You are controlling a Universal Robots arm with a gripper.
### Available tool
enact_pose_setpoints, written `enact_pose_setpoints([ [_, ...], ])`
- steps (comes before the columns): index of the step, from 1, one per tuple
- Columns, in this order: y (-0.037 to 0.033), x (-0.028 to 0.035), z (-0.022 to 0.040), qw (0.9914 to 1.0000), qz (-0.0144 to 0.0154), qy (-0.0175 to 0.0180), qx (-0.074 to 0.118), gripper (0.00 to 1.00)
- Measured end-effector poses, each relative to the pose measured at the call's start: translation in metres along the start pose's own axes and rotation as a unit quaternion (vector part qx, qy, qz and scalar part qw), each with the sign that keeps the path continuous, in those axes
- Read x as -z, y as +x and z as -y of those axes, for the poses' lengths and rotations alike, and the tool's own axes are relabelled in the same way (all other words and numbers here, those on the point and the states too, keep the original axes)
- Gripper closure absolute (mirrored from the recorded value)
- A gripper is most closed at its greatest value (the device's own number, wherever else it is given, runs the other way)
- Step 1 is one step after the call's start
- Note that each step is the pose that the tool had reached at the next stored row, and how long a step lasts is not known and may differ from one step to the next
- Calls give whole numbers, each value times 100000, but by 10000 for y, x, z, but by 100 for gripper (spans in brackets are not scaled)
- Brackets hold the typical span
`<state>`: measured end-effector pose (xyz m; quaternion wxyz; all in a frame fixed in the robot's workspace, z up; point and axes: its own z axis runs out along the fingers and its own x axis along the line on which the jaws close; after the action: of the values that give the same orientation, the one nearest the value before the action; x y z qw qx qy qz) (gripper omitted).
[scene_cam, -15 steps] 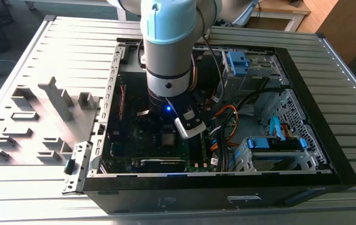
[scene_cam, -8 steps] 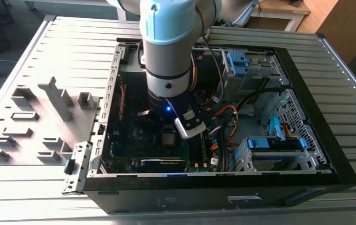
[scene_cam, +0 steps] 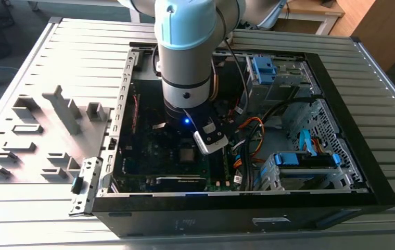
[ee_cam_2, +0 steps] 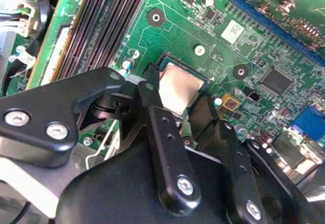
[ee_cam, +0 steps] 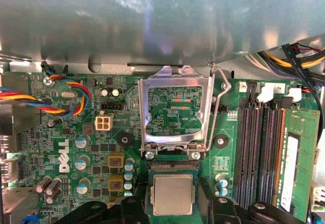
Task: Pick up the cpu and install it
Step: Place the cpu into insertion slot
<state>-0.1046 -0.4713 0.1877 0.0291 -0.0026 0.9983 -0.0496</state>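
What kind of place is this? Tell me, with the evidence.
Likely a robotics lab or test bench: a robot arm reaches into an open computer case lying on a slatted metal table, with a grey parts holder beside it.

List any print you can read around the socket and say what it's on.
White logo on the motherboard: brand mark, left unquoted.
White sticker on the motherboard: too small to read.
Memory module label: too small to read.
cpu top: no legible print.
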Motion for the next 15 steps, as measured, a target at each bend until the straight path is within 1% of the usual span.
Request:
enact_pose_setpoints([
  [3,0,0,0,100000,73,-118,-10,53],
  [6,1,-1,0,100000,78,-252,-29,53],
  [12,0,0,0,100000,77,-301,-26,53],
  [15,-2,20,0,99999,115,-361,-33,53],
])
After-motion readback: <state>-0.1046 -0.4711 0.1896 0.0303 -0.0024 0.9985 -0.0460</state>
